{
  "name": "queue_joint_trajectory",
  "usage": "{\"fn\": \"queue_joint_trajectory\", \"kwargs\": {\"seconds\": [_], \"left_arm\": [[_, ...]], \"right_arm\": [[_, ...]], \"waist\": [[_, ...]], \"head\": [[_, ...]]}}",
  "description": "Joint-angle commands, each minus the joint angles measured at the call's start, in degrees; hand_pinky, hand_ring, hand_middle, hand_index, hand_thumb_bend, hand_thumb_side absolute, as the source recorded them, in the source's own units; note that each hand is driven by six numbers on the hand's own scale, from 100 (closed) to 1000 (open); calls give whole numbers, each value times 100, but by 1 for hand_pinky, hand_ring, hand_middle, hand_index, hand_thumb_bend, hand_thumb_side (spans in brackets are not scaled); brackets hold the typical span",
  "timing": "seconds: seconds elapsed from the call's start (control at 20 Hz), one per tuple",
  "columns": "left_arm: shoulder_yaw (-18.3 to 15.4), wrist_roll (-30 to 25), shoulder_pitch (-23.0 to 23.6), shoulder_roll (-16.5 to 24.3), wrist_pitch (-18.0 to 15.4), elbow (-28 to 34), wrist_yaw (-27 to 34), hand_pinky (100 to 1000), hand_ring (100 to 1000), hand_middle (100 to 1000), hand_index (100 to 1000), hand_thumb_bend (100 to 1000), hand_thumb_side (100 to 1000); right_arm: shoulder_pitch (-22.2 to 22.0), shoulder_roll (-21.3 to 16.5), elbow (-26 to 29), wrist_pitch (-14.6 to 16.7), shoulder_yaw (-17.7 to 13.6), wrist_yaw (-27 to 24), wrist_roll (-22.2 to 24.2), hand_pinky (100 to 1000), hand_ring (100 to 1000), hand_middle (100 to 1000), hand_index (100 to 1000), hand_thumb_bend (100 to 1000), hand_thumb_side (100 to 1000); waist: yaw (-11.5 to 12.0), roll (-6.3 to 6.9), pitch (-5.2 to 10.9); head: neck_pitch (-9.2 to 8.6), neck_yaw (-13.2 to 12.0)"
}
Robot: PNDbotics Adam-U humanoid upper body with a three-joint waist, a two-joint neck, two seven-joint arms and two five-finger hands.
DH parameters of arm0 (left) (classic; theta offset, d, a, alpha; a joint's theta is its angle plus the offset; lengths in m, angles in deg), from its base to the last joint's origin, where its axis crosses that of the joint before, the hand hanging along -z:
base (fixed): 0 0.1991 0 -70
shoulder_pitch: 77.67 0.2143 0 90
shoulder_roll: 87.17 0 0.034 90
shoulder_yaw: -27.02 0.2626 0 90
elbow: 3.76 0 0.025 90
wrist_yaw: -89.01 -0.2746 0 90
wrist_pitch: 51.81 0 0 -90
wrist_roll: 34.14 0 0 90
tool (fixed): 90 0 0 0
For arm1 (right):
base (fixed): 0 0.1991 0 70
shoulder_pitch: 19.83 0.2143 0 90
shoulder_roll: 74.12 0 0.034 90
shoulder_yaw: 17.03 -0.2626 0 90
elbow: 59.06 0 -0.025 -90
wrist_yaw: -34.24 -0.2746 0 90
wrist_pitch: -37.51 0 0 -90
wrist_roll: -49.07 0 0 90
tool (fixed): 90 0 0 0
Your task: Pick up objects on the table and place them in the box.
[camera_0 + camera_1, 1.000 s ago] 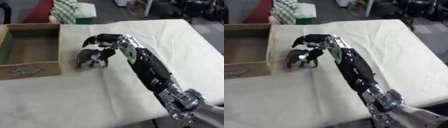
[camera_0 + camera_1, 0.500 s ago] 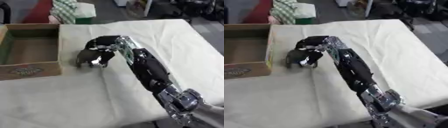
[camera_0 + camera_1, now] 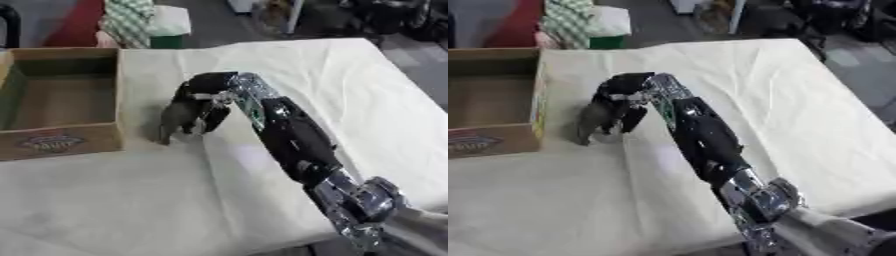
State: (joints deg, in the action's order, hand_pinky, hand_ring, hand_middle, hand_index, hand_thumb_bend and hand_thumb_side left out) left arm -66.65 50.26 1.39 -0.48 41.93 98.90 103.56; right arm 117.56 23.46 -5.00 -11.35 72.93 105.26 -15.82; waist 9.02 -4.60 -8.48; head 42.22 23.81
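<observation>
Cream cloth is covering the table (image 3: pixel 367 90), and the cardboard box (image 3: pixel 52 145) at its left edge is sitting with nothing visible inside, so no placement is showing yet. The right hand (image 3: pixel 208 95) is curling its fingers over a dark grey object (image 3: pixel 179 116), apparently an animal figure, standing just beside the box. The box's front label is showing dark lettering I cannot read.

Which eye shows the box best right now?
The left eye view: the box shows its floor, its right wall and its printed front, with only its left edge cut off. The right eye view cuts off more of its left side. In both, the right hand sits on a grey object beside it.
</observation>
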Motion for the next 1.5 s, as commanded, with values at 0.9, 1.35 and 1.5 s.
{"fn": "queue_joint_trajectory", "kwargs": {"seconds": [0.9, 1.35, 1.5], "left_arm": [[32, -47, -78, 68, 2, 62, -1, 649, 652, 581, 562, 100, 860], [71, -79, -187, 18, 17, 66, 35, 649, 653, 580, 562, 100, 860], [88, -94, -226, 1, 22, 69, 46, 648, 653, 580, 562, 100, 859]], "right_arm": [[1261, 543, 509, 1083, -296, -1016, 1454, 764, 641, 441, 681, 100, 366], [1621, 1142, 231, 1028, -753, -626, 1174, 757, 650, 472, 704, 100, 340], [1665, 1371, 70, 868, -878, -163, 785, 758, 653, 475, 708, 100, 331]], "waist": [[109, 65, 98], [301, 70, 43], [368, 69, 27]], "head": [[-109, 85], [-193, 166], [-216, 204]]}}
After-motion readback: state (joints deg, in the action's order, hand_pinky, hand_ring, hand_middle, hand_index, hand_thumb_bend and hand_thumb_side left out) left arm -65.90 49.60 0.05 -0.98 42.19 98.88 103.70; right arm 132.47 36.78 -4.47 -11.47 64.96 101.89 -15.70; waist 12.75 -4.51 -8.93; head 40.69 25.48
